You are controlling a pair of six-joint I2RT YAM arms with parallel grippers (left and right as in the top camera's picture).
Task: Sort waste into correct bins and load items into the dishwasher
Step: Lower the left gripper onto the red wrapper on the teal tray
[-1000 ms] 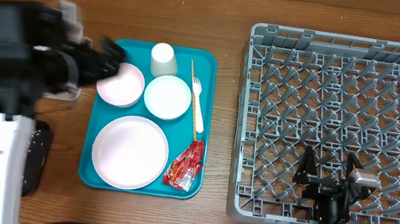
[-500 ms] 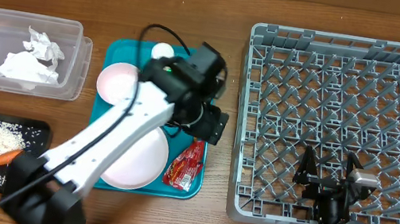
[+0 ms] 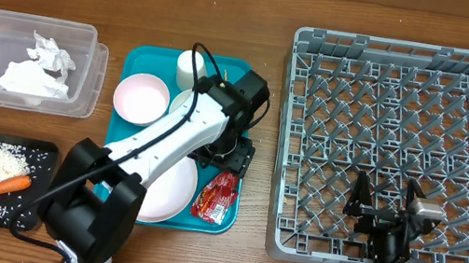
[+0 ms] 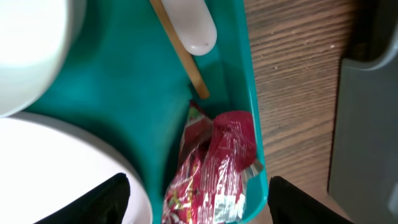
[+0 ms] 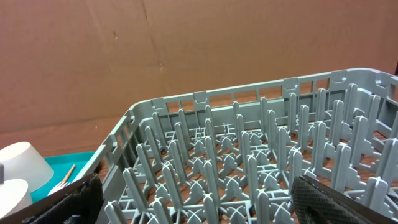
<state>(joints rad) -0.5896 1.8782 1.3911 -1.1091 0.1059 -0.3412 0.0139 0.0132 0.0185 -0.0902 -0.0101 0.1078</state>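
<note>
The red snack wrapper (image 3: 217,195) lies at the front right corner of the teal tray (image 3: 114,207). My left gripper (image 3: 232,157) hovers just above the wrapper, open and empty. In the left wrist view the wrapper (image 4: 217,165) sits between my spread fingers (image 4: 109,199), by the wooden stick (image 4: 181,56) and the fork handle (image 4: 189,25). Crumpled napkins (image 3: 32,71) lie in the clear tub (image 3: 89,38). Rice and the carrot (image 3: 4,185) lie on the black tray (image 3: 42,153). My right gripper (image 3: 383,204) is open and empty over the grey dish rack (image 3: 405,130), near its front edge.
On the teal tray stand a pink bowl (image 3: 141,98), a white cup (image 3: 190,68), a white bowl (image 3: 192,104) partly under my arm, and a large white plate (image 3: 160,186). The rack's pegs (image 5: 249,155) fill the right wrist view, with the cup (image 5: 25,163) at the left.
My left arm has swung from the clear tub at the left across to the right side of the teal tray and now hangs over the red wrapper. The right arm has not moved.
</note>
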